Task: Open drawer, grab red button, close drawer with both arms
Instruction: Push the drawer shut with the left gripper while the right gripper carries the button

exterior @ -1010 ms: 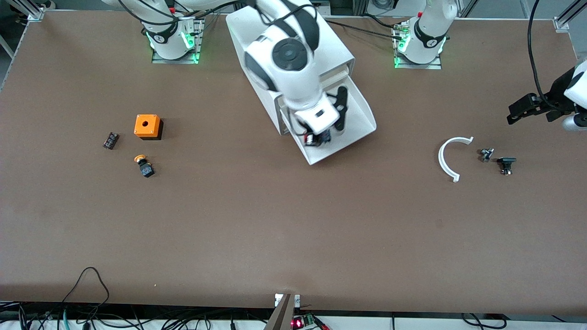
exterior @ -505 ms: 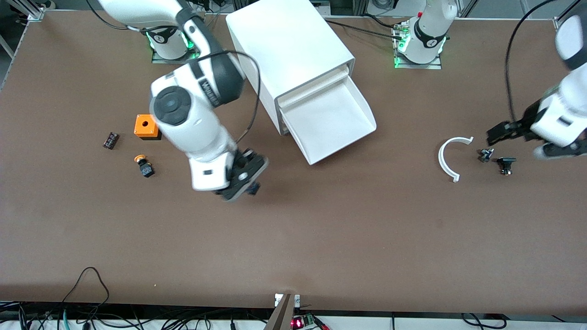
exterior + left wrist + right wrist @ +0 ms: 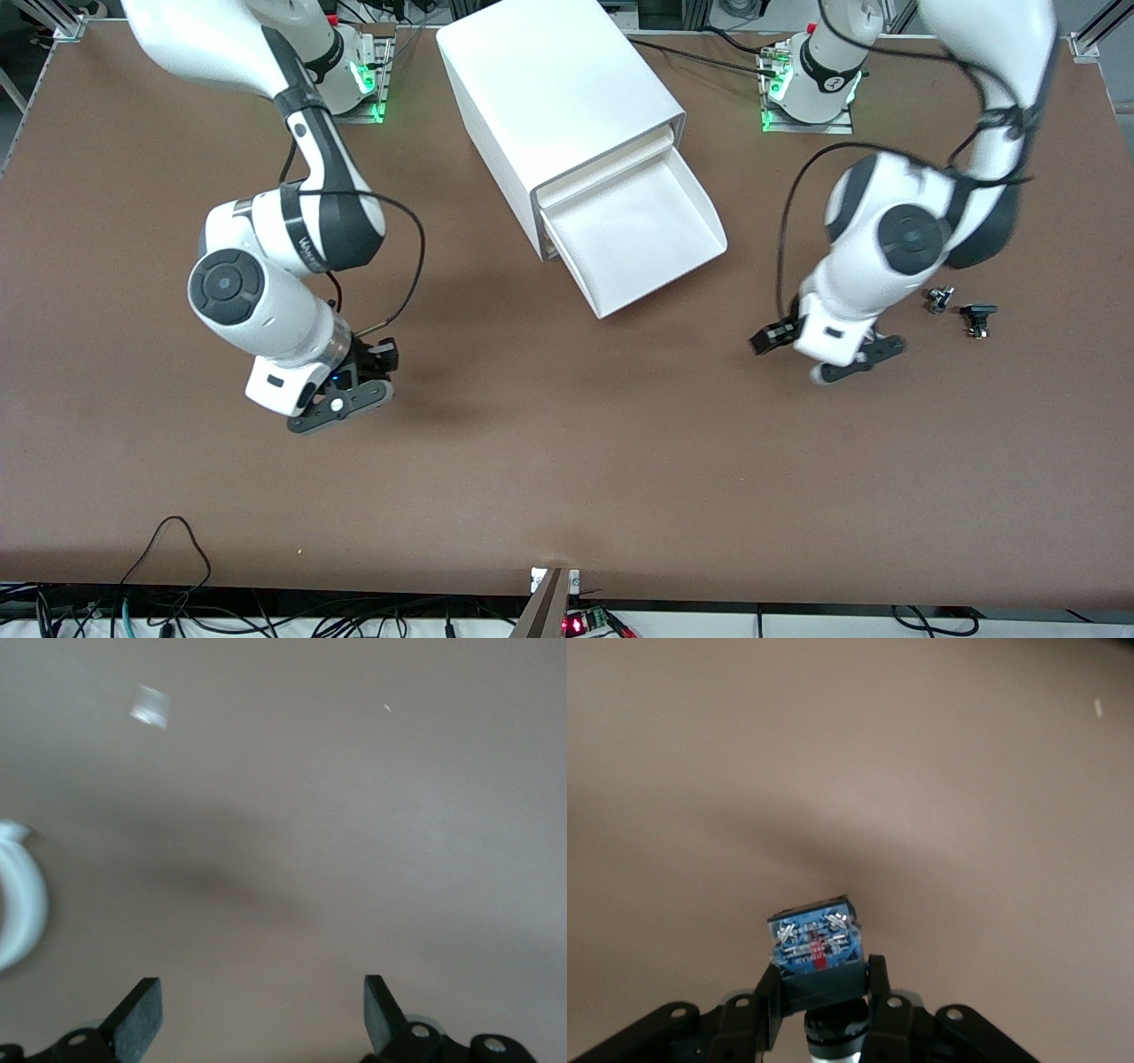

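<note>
The drawer (image 3: 640,237) stands pulled out of the white cabinet (image 3: 558,93) and shows nothing inside. My right gripper (image 3: 381,376) hangs over bare table toward the right arm's end. In the right wrist view it (image 3: 822,976) is shut on the button (image 3: 815,943), of which the black body and blue terminal face show; the red cap is hidden between the fingers. My left gripper (image 3: 824,361) is over the table toward the left arm's end. In the left wrist view it (image 3: 263,1010) is open and empty.
A white curved piece (image 3: 18,895) lies under the left hand. Two small dark parts (image 3: 939,299) (image 3: 977,317) lie beside it toward the left arm's end. The right arm hides the orange cube and the orange-capped button.
My right gripper left the drawer with the button and swung toward the right arm's end, nearer the camera. My left arm swung in from the table's end to over the white curved piece.
</note>
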`<action>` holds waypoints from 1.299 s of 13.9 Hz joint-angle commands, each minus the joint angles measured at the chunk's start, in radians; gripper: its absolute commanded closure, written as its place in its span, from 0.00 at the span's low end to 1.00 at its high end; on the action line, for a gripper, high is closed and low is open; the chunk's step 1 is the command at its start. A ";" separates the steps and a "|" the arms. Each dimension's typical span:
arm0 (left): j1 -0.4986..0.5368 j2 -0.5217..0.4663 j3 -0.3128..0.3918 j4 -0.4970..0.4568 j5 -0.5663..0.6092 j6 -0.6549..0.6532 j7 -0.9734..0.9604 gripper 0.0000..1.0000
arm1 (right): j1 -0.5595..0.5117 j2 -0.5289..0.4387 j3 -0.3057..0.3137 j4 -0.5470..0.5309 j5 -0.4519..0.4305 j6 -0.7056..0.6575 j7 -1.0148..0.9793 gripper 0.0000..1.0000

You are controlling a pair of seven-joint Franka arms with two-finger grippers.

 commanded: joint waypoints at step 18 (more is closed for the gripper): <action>-0.079 -0.196 -0.404 -0.404 0.004 0.138 -0.079 0.00 | -0.067 -0.188 0.007 -0.402 -0.020 0.199 0.441 0.00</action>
